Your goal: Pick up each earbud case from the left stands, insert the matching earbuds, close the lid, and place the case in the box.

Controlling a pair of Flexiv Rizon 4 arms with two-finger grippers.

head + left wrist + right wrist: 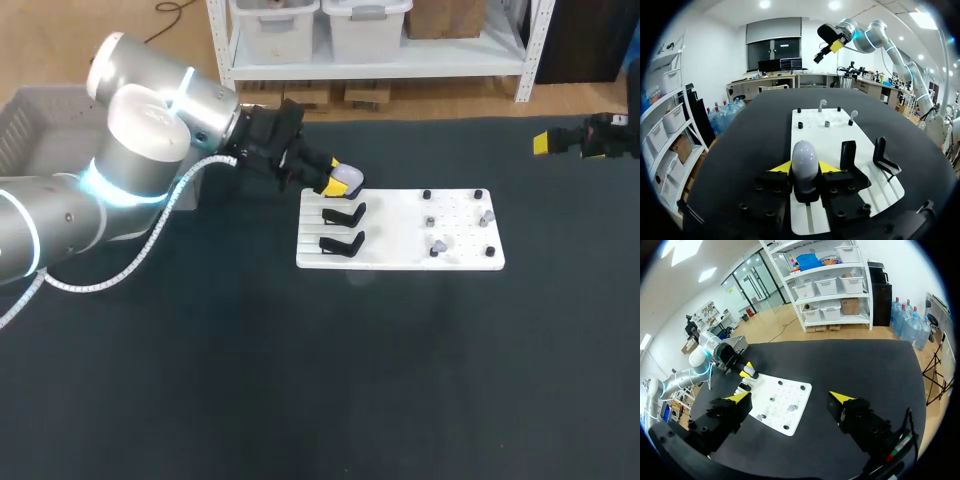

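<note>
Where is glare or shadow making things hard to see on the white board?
Head view: the white board glares against the dark table, so the pale earbuds nearly vanish into it. Left wrist view: the earbud case in the left gripper carries a soft sheen on top; the black stands read clearly. Right wrist view: the earbuds are only faint grey spots.

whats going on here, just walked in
The left arm has its jaws closed on a pale earbud case at the back corner of the white board, beside two empty black stands. Small earbuds sit on the board's other half. The right arm hangs off to the side, jaws open.
</note>
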